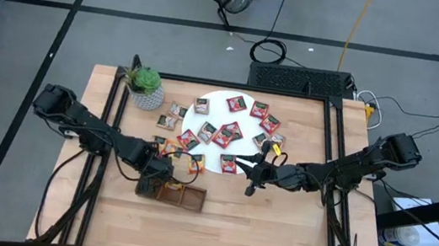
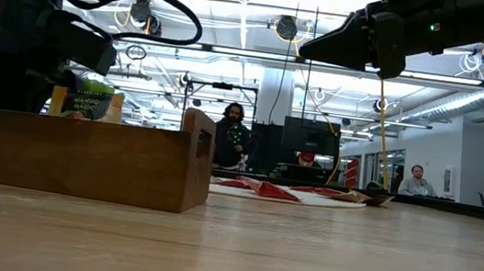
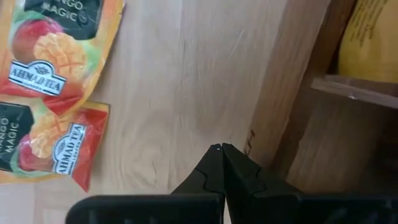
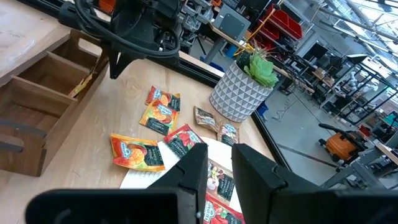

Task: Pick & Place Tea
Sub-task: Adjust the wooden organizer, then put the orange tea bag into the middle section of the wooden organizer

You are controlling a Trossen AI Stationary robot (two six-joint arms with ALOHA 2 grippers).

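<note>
Several red tea sachets (image 1: 228,133) lie flat on the white disc (image 1: 221,98) at the table's middle. Loose ones lie around it, three of them orange (image 3: 53,56) (image 3: 46,140) on the wood beside the tray. One yellow sachet (image 4: 84,87) leans inside a compartment of the wooden tray (image 1: 178,194). My left gripper (image 3: 221,149) is shut and empty. It points down over the bare table just outside the tray's wall (image 3: 292,93). My right gripper (image 4: 219,168) hovers level at the disc's near right rim, fingers slightly apart with nothing between them.
A potted plant (image 1: 146,86) in a white patterned pot stands at the far left, with a few grey-brown sachets (image 1: 171,115) beside it. The near half of the table (image 1: 272,240) is bare wood. People show in the room beyond the table's far edge.
</note>
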